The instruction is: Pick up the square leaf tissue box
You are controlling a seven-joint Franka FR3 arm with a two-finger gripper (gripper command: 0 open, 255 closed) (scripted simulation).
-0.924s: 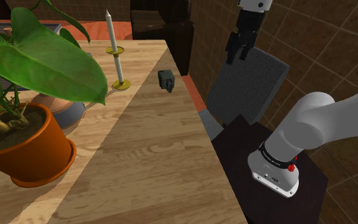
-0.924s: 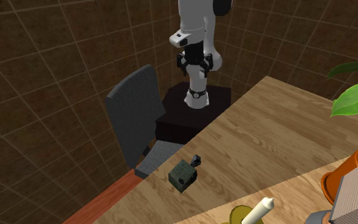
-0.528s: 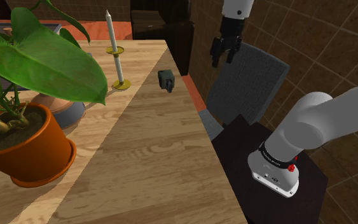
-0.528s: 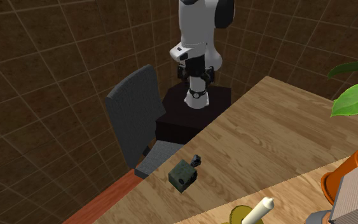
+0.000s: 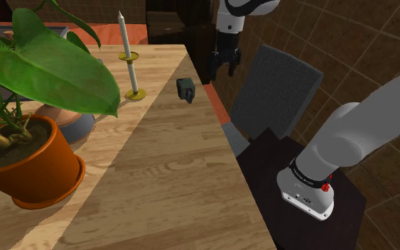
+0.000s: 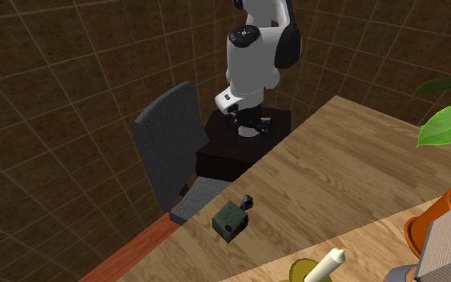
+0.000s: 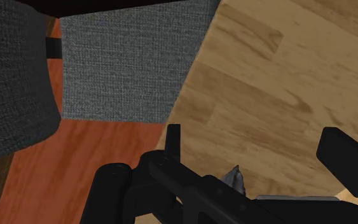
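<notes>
The tissue box (image 5: pixel 186 89) is a small dark grey-green cube with a dark tuft at one side. It rests on the wooden table (image 5: pixel 155 177) near the edge that faces the chair, and it is the same cube (image 6: pixel 230 220) in the second exterior view. My black gripper (image 5: pixel 223 65) hangs open in the air, above and to the shoulder view's right of the box, over the table's edge. It touches nothing. In the wrist view the gripper (image 7: pixel 260 153) has its fingers wide apart over the wood, with the chair seat (image 7: pixel 126 63) beyond them.
A grey chair (image 5: pixel 276 89) stands tight against the table's edge beside the dark stand (image 5: pixel 301 177). On the table are a white candle in a brass holder (image 5: pixel 127 60) and a big leafy plant in an orange pot (image 5: pixel 28 167). The floor is red-brown.
The arm has swung toward the shoulder view's left, carrying the gripper from above the chair back to the table's edge near the box. The fingers stayed open.
</notes>
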